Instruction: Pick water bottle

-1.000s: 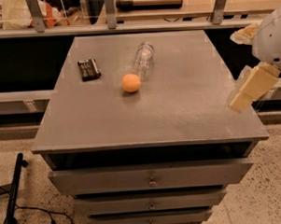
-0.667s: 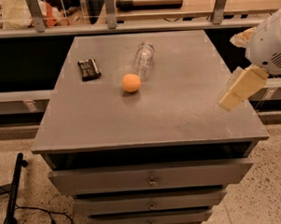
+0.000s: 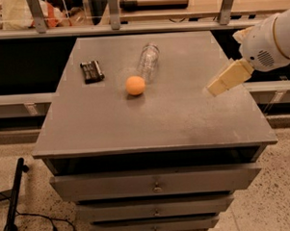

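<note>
The water bottle (image 3: 149, 62) is clear and ribbed. It lies on its side at the back middle of the grey cabinet top (image 3: 150, 122), lengthwise front to back. An orange ball (image 3: 135, 85) rests just in front of it, at its near left end. My gripper (image 3: 221, 83) is cream-coloured and hangs from the white arm (image 3: 269, 42) at the right. It hovers above the right part of the top and points down-left. It is well to the right of the bottle and holds nothing.
A small black flat object (image 3: 92, 71) lies at the back left of the top. The cabinet has drawers (image 3: 155, 182) below its front edge. A railing and shelf (image 3: 155, 20) run behind it. A black cable (image 3: 14, 205) lies on the floor at left.
My gripper has moved left over the cabinet top, at about the same height. The bottle, ball and black object have not moved.
</note>
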You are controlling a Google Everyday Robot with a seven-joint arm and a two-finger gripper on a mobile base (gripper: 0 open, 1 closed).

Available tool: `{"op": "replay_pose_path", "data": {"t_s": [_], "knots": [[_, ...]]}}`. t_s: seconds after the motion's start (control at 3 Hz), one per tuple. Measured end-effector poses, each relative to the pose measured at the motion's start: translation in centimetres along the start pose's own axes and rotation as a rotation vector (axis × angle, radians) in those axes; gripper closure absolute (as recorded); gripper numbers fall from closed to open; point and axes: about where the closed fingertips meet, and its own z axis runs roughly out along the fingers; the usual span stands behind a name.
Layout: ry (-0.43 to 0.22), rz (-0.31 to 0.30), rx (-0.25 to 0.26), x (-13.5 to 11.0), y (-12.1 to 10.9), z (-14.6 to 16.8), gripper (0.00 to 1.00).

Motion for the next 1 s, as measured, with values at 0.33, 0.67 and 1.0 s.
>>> {"op": "replay_pose_path", "data": {"t_s": [0.33,0.67,1.0], "knots": [[0.000,0.000,0.000,0.0,0.0,0.0,0.00],[-0.048,0.005,-0.012,-0.5,0.2,0.9,0.00],[-0.153,-0.001,-0.055,-2.3,0.6,4.3,0.00]]}}
